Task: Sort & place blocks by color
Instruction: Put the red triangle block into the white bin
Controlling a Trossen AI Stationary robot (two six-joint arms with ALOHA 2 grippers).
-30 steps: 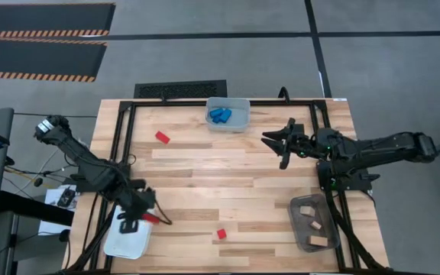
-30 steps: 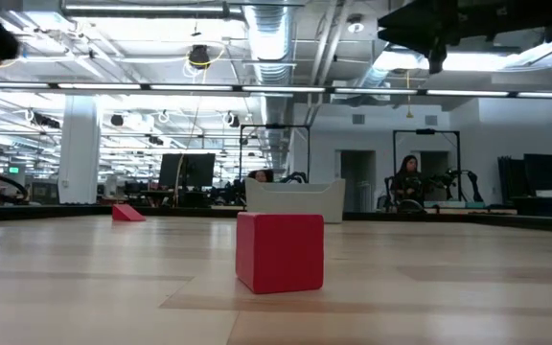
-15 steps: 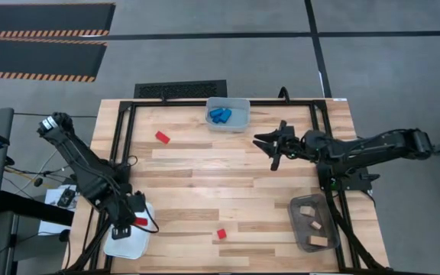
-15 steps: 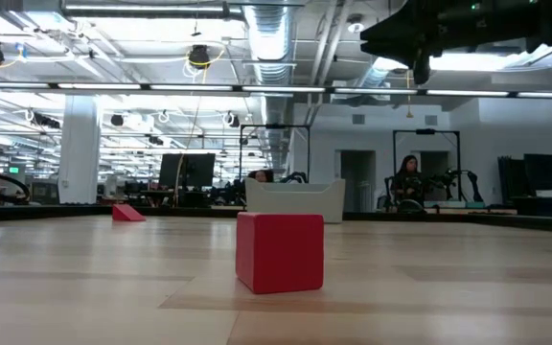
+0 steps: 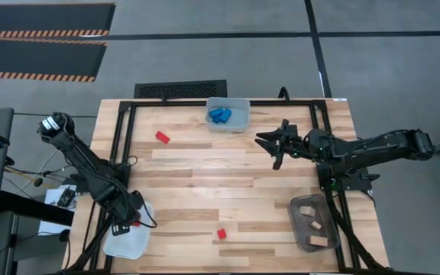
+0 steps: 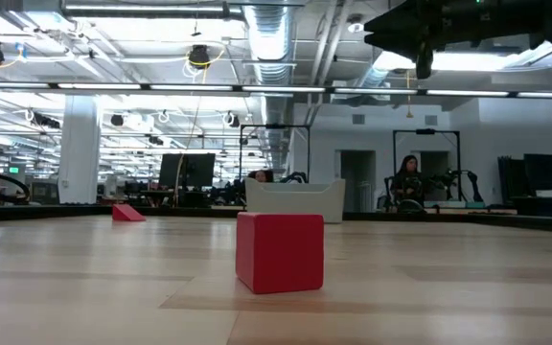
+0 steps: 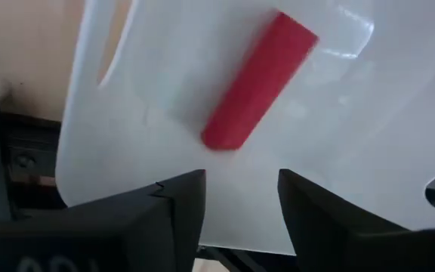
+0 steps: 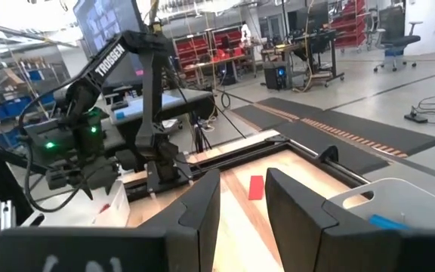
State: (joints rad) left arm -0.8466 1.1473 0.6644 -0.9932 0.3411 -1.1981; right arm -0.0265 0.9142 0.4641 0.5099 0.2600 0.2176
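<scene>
High view, left gripper (image 5: 125, 224): it hangs over the white bin (image 5: 126, 241) at the table's front left corner. A bit of red shows right by it.
High view, right gripper (image 5: 272, 143): fingers apart, holding nothing, up over the back middle of the table (image 5: 228, 176).
High view, blocks: a red cube (image 5: 221, 234) near the front edge, a flat red block (image 5: 162, 137) near the back, blue blocks (image 5: 220, 115) in the clear bin (image 5: 241, 112), tan blocks (image 5: 308, 217) in the grey bin (image 5: 296, 228).
Low view: the red cube (image 6: 279, 252) sits close, the flat red block (image 6: 127, 213) far behind.
Left wrist view: fingers (image 7: 180, 200) parted, gripping nothing. A long red block (image 7: 257, 79) lies in the white bin (image 7: 368, 159).
Right wrist view: fingers (image 8: 202, 208) apart, empty.
</scene>
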